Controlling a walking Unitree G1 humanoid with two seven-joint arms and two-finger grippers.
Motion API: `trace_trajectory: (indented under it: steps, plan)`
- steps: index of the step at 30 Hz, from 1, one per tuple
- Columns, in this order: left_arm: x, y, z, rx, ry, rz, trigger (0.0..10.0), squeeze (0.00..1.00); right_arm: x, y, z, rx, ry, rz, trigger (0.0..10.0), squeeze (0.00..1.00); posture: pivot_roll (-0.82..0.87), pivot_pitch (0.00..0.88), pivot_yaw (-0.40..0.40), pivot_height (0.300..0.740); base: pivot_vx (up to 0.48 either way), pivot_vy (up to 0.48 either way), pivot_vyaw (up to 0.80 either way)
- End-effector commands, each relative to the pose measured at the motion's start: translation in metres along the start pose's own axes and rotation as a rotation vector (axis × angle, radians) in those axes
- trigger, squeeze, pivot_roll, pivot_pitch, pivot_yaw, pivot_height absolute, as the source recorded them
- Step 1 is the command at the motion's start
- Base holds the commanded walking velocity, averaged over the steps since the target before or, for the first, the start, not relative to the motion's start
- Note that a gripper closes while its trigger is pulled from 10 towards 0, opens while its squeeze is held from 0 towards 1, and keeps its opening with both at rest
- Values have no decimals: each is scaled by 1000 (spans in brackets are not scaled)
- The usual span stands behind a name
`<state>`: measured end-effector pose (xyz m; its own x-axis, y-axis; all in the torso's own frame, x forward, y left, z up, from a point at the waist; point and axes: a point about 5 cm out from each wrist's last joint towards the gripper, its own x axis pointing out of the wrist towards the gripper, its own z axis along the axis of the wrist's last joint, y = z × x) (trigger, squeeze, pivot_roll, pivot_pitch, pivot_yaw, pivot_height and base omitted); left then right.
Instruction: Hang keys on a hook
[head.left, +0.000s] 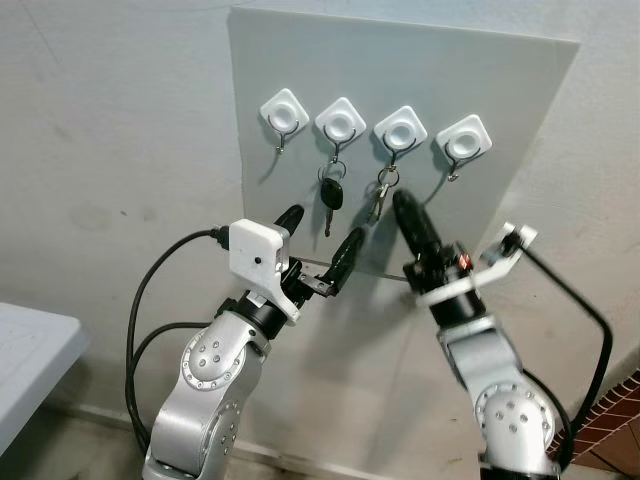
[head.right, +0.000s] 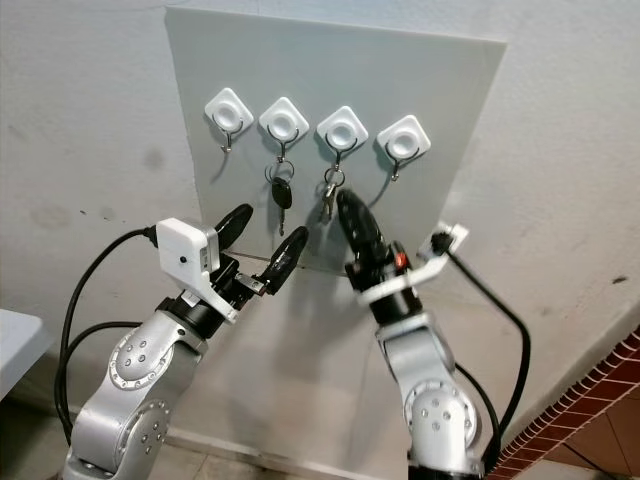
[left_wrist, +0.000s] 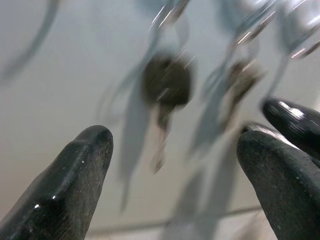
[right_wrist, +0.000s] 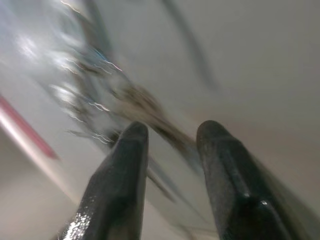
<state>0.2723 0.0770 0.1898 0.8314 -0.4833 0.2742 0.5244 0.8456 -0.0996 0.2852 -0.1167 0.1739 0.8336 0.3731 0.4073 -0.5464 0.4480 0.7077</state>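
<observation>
While on hooks (head.left: 339, 124), keys (head.left: 332, 192).

A pale board (head.left: 500, 120) on a grey wall (head.left: 110, 130) carries four white hooks in a row. The first hook (head.left: 284, 113) and the fourth hook (head.left: 463, 140), at the two ends, hang bare, with open board beneath them. The second hook (head.left: 339, 123) holds a black-headed key (head.left: 331, 194), and the third hook (head.left: 400, 132) holds a small bunch of keys (head.left: 379, 198); both hang down over the middle of the board. The left gripper (head.left: 320, 238), fingers spread, sits just below the black-headed key. The right gripper (head.left: 408, 214) points up beside the bunch, crowding the space under the third hook. A black cable (head.left: 585, 310) loops out to the right.
</observation>
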Motion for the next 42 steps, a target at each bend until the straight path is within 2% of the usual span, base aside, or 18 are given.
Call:
trace_trajectory:
  steps: [1,7,8,9,10,16,17,19,22,27,28,29,31,35,37,39,40,42]
  plan:
    - [-2,5,-7,-7,25,37,10000,0,-3,-6,-4,-28,11,-27,10000,1000,51,0,-38,740,0,0,0]
    - [-14,20,-44,-14,138,124,10000,0,-26,-41,-18,-223,80,-184,10000,1000,43,0,-33,740,0,0,0]
    - [-17,23,-50,-25,153,142,10000,0,-30,-46,-20,-230,91,-204,10000,757,43,0,-33,740,0,0,0]
    - [-17,23,-50,-25,153,142,10000,0,-30,-46,-20,-230,91,-204,10000,757,43,0,-33,740,0,0,0]
    - [-22,29,-63,-43,187,170,10000,0,-38,-58,-24,-249,108,-255,10000,0,36,0,-32,740,0,0,0]
    - [-42,49,-110,-26,347,260,10000,0,-67,-91,-37,-328,188,-415,10000,0,35,0,-32,740,0,0,0]
    - [-48,57,-124,-36,398,308,10000,0,-76,-100,-41,-338,204,-458,10000,0,34,0,-29,740,0,0,0]
    - [-51,60,-130,-38,416,329,10000,0,-80,-104,-43,-346,212,-482,10000,0,34,0,-28,740,0,0,0]
    - [-64,69,-153,-18,523,400,10000,0,-101,-122,-51,-389,283,-574,10000,0,33,0,-26,740,0,0,0]
    - [-79,71,-175,37,653,424,10000,0,-130,-139,-63,-449,401,-685,10000,0,33,0,-21,740,0,0,0]
    - [-79,71,-175,37,653,424,10000,0,-130,-139,-63,-449,401,-685,10000,0,33,0,-21,740,0,0,0]
    - [-87,69,-183,53,709,409,10000,0,-143,-145,-68,-479,463,-730,10000,0,33,0,-20,740,0,0,0]
    - [-94,69,-188,68,754,409,10000,0,-153,-148,-72,-504,513,-761,10000,0,28,0,-16,740,0,0,0]
    - [-107,64,-199,22,827,394,10000,0,-170,-152,-77,-535,591,-818,10000,0,26,0,-9,740,0,0,0]
    - [-127,58,-210,-32,925,376,10000,0,-189,-155,-82,-578,705,-870,10000,0,21,0,-2,740,0,0,0]
    - [-132,56,-213,-58,947,386,10000,0,-194,-155,-84,-584,738,-885,10000,0,21,0,-2,740,0,0,0]
    - [-148,54,-218,-80,998,401,10000,0,-210,-156,-87,-609,822,-931,10000,0,7,0,5,740,0,0,0]
    - [-157,52,-221,-94,1022,410,10000,0,-219,-155,-90,-643,884,-937,10000,0,7,0,5,740,0,0,0]
